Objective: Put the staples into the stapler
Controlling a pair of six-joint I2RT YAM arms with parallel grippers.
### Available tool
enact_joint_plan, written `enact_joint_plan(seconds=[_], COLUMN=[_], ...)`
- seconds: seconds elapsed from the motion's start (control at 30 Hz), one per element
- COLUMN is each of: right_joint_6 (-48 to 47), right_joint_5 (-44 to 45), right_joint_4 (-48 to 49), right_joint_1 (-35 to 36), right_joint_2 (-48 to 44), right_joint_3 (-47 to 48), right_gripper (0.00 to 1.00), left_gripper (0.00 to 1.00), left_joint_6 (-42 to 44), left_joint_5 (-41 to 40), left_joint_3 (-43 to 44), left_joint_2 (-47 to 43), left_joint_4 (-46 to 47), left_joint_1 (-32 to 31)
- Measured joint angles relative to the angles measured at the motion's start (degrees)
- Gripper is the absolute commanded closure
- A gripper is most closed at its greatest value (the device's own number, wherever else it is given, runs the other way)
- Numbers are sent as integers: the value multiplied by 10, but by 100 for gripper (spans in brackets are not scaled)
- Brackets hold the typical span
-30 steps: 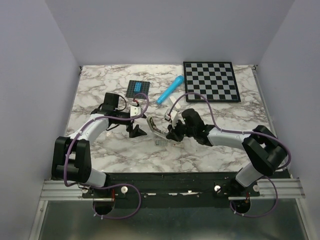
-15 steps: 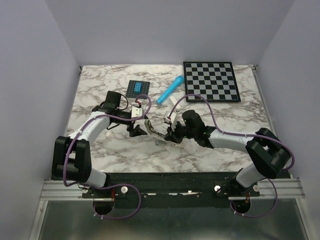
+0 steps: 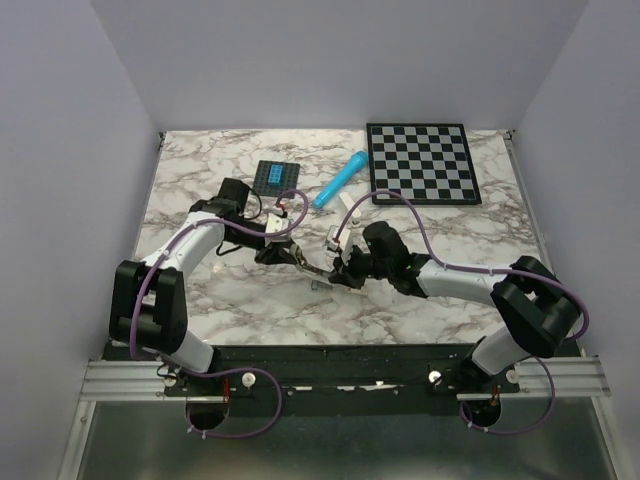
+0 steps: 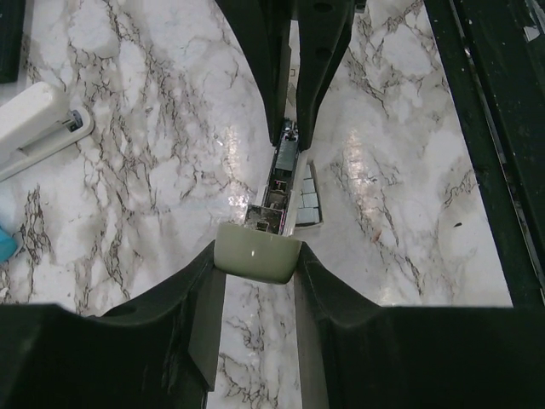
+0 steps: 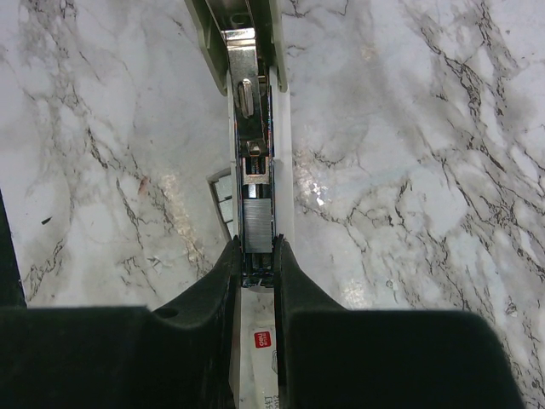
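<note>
The stapler (image 4: 255, 254) has a smooth cream plastic shell with a soft sheen. Its inner rail (image 5: 247, 94) is bright polished metal that catches the light. The staples (image 5: 256, 223) are a duller grey metal, finely ribbed. The table (image 3: 200, 290) carries a marble pattern under a glossy finish, with pale glare patches. The left gripper (image 4: 257, 260) and right gripper (image 5: 255, 256) have fingers (image 4: 200, 324) of matt black plastic. At twelve o'clock the blue cylinder (image 3: 340, 178) looks like smooth plastic. At one o'clock the chessboard (image 3: 420, 162) seems matt, perhaps card, though it is too far off to be sure.
</note>
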Motion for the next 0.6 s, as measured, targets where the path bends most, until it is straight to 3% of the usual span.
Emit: enact_joint_plan(seconds=[0.23, 0.6], right_joint_6=[-8, -23], right_joint_5=[13, 89], right_joint_4=[-3, -10], right_joint_1=[0, 4], right_joint_2=[0, 17], right_joint_3=[0, 24], right_gripper=[99, 99], left_gripper=[87, 87], left_joint_6=[25, -31], left_joint_5=[-8, -71], left_joint_3=[15, 38], left_joint_2=[4, 22], left_joint_4=[-16, 57], left_joint_1=[-19, -69])
